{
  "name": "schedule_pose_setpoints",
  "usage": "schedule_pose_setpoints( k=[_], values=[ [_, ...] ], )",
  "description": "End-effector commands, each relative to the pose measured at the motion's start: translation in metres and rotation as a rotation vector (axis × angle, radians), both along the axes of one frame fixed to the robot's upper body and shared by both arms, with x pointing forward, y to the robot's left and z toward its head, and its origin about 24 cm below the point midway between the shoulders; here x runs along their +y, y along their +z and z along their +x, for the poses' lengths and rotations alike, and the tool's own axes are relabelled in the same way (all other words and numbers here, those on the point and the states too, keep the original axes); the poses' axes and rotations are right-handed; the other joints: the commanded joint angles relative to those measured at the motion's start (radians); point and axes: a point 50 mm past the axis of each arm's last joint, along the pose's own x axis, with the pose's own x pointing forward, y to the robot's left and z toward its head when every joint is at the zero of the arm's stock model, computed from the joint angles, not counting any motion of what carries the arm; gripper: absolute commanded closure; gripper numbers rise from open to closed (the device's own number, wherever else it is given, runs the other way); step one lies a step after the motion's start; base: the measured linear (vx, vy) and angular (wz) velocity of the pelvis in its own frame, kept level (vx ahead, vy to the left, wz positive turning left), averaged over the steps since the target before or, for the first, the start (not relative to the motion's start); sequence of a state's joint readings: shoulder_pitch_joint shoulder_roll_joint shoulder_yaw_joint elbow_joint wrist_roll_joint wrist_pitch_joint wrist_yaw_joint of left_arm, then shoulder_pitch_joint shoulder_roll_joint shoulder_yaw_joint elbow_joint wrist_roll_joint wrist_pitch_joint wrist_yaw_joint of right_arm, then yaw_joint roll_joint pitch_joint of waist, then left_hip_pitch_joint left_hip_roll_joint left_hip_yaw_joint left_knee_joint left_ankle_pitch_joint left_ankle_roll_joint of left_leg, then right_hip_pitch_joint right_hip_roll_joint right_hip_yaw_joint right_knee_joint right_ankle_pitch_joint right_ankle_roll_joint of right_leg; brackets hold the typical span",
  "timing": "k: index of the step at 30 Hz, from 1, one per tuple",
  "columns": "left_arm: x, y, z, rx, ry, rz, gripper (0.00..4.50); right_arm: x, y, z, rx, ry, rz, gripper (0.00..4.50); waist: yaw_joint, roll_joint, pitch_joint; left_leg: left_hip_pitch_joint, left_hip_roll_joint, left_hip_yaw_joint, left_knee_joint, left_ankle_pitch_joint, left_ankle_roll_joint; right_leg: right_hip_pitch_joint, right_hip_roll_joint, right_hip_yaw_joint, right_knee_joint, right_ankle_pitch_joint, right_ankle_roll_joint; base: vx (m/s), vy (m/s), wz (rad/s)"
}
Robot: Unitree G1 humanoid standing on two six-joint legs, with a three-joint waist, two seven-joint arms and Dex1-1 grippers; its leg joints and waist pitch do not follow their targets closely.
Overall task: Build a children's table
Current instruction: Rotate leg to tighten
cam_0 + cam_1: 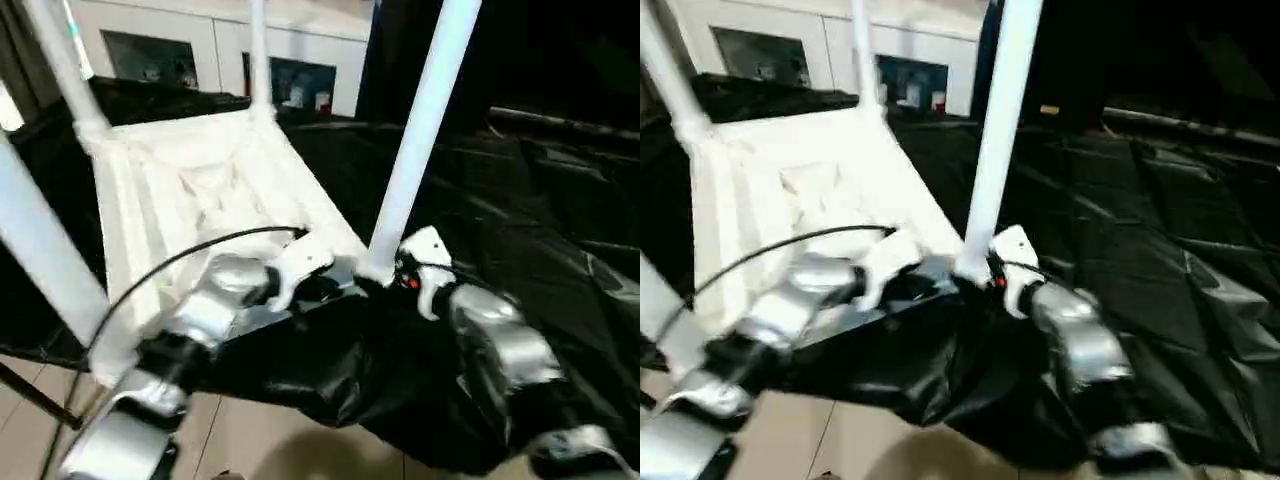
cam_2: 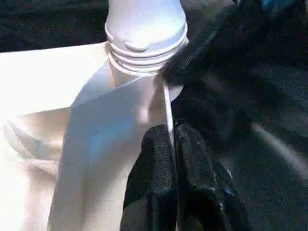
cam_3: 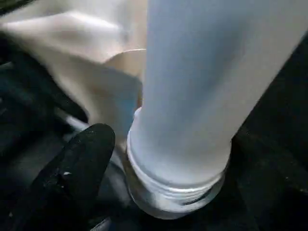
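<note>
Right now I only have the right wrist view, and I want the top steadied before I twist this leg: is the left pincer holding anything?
Observer: Yes. The left pincer is shut on the table top's thin rim, beside that leg's socket.
Operator: Are the other legs in?
Observer: Besides your near-right leg, a far-left leg, a far-right leg and a near-left leg stand at the other corners.
Operator: What's underneath?
Observer: The top lies underside up on a black sheet.
</note>
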State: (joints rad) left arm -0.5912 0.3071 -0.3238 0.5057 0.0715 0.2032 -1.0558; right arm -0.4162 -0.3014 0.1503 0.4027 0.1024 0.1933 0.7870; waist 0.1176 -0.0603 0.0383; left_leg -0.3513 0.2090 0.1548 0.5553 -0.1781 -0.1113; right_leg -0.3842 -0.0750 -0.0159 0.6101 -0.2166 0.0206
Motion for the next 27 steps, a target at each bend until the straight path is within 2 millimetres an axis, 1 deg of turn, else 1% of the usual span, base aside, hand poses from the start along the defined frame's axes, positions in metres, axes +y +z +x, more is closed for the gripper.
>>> schedule_pose_setpoints(
  k=[1,2,4,5,6,7,8,10,11,15,16,17,19,20,21,24,25,26,27],
  values=[
    [-0.001,-0.020,-0.021,0.131,-0.150,0.045,4.50,0.000,0.008,-0.005,-0.008,0.100,0.011,0.55,0.003,0.010,-0.045,0.003,0.011,0.013,-0.057,-0.148,0.051,0.040,-0.040,0.020,-0.055,0.085,-0.224,0.000,0.000,0.00],
    [0.001,-0.019,-0.022,0.132,-0.169,0.040,4.50,-0.001,0.009,-0.006,-0.004,0.119,0.006,0.55,0.006,0.011,-0.045,0.005,0.012,0.013,-0.057,-0.150,0.053,0.040,-0.039,0.018,-0.054,0.082,-0.229,0.000,0.000,0.00],
    [0.004,-0.017,-0.024,0.135,-0.187,0.038,4.50,-0.003,0.010,-0.007,0.002,0.144,0.002,0.55,0.009,0.011,-0.043,0.005,0.012,0.015,-0.057,-0.153,0.051,0.038,-0.040,0.019,-0.054,0.073,-0.231,0.000,0.000,0.00],
    [0.008,-0.014,-0.027,0.138,-0.226,0.043,4.50,-0.004,0.011,-0.010,0.022,0.189,-0.002,0.55,0.014,0.012,-0.040,0.007,0.015,0.015,-0.061,-0.181,0.046,0.037,-0.041,0.019,-0.058,0.030,-0.228,0.000,0.000,0.00],
    [0.011,-0.012,-0.029,0.144,-0.249,0.048,4.50,-0.004,0.011,-0.013,0.036,0.226,-0.010,0.55,0.018,0.011,-0.039,0.008,0.015,0.014,-0.062,-0.189,0.042,0.037,-0.041,0.019,-0.058,0.016,-0.225,0.000,0.000,0.00],
    [0.012,-0.011,-0.030,0.147,-0.261,0.050,4.50,-0.004,0.011,-0.014,0.042,0.246,-0.015,0.55,0.019,0.011,-0.038,0.007,0.015,0.015,-0.063,-0.192,0.042,0.037,-0.042,0.020,-0.058,0.009,-0.224,0.000,0.000,0.00],
    [0.013,-0.010,-0.031,0.148,-0.266,0.048,4.50,-0.003,0.010,-0.016,0.051,0.265,-0.020,0.55,0.021,0.011,-0.037,0.008,0.016,0.016,-0.063,-0.198,0.038,0.034,-0.041,0.020,-0.059,-0.001,-0.222,0.000,0.000,0.00],
    [0.014,-0.009,-0.032,0.151,-0.268,0.044,4.50,-0.003,0.008,-0.019,0.064,0.303,-0.034,0.55,0.022,0.010,-0.037,0.008,0.015,0.016,-0.064,-0.200,0.032,0.034,-0.041,0.020,-0.060,-0.014,-0.222,0.000,0.000,0.00],
    [0.014,-0.009,-0.032,0.152,-0.270,0.040,4.50,-0.002,0.006,-0.022,0.077,0.329,-0.045,0.55,0.022,0.007,-0.035,0.007,0.014,0.017,-0.063,-0.200,0.030,0.034,-0.041,0.019,-0.060,-0.017,-0.221,0.000,0.000,0.00],
    [0.016,-0.008,-0.033,0.151,-0.271,0.040,4.50,-0.002,0.005,-0.022,0.081,0.343,-0.056,0.55,0.023,0.006,-0.035,0.006,0.013,0.016,-0.063,-0.188,0.027,0.035,-0.042,0.020,-0.059,-0.020,-0.214,0.000,0.000,0.00],
    [0.016,-0.008,-0.033,0.149,-0.267,0.040,4.50,-0.001,0.005,-0.022,0.082,0.345,-0.057,0.55,0.023,0.002,-0.034,0.005,0.013,0.017,-0.062,-0.181,0.030,0.035,-0.042,0.021,-0.059,-0.016,-0.214,0.000,0.000,0.00],
    [0.016,-0.008,-0.033,0.149,-0.266,0.041,4.50,-0.001,0.005,-0.022,0.082,0.346,-0.057,0.55,0.023,0.004,-0.035,0.005,0.013,0.016,-0.062,-0.174,0.032,0.035,-0.042,0.020,-0.058,-0.010,-0.214,0.000,0.000,0.00],
    [0.017,-0.008,-0.033,0.150,-0.266,0.040,4.50,-0.001,0.005,-0.022,0.084,0.348,-0.057,0.55,0.022,0.003,-0.035,0.004,0.012,0.017,-0.061,-0.163,0.034,0.035,-0.041,0.020,-0.057,0.004,-0.215,0.000,0.000,0.00],
    [0.017,-0.008,-0.034,0.151,-0.266,0.040,4.50,-0.001,0.006,-0.022,0.086,0.349,-0.053,0.71,0.022,0.001,-0.035,0.004,0.012,0.017,-0.061,-0.160,0.036,0.036,-0.041,0.020,-0.057,0.005,-0.215,0.000,0.000,0.00],
    [0.017,-0.008,-0.034,0.152,-0.266,0.039,4.50,-0.001,0.006,-0.022,0.086,0.349,-0.051,0.71,0.022,0.001,-0.034,0.004,0.012,0.017,-0.061,-0.160,0.036,0.035,-0.041,0.020,-0.056,0.003,-0.215,0.000,0.000,0.00],
    [0.016,-0.008,-0.034,0.150,-0.259,0.036,4.50,-0.001,0.007,-0.022,0.086,0.349,-0.038,0.98,0.022,0.000,-0.033,0.005,0.012,0.017,-0.060,-0.160,0.039,0.035,-0.041,0.020,-0.056,0.003,-0.217,0.000,0.000,0.00],
    [0.016,-0.008,-0.034,0.150,-0.259,0.036,4.50,-0.001,0.007,-0.022,0.086,0.350,-0.037,0.98,0.022,0.001,-0.033,0.005,0.012,0.017,-0.061,-0.163,0.039,0.035,-0.041,0.020,-0.057,-0.001,-0.217,0.000,0.000,0.00],
    [0.016,-0.008,-0.034,0.150,-0.258,0.035,4.50,-0.001,0.007,-0.022,0.089,0.353,-0.035,1.07,0.021,0.001,-0.033,0.005,0.012,0.017,-0.061,-0.165,0.039,0.034,-0.041,0.020,-0.057,-0.007,-0.217,0.000,0.000,0.00],
    [0.016,-0.008,-0.034,0.152,-0.258,0.034,4.50,-0.001,0.007,-0.023,0.092,0.357,-0.034,1.26,0.021,0.001,-0.032,0.005,0.013,0.017,-0.061,-0.168,0.039,0.034,-0.041,0.020,-0.058,-0.011,-0.217,0.000,0.000,0.00]
  ],
)
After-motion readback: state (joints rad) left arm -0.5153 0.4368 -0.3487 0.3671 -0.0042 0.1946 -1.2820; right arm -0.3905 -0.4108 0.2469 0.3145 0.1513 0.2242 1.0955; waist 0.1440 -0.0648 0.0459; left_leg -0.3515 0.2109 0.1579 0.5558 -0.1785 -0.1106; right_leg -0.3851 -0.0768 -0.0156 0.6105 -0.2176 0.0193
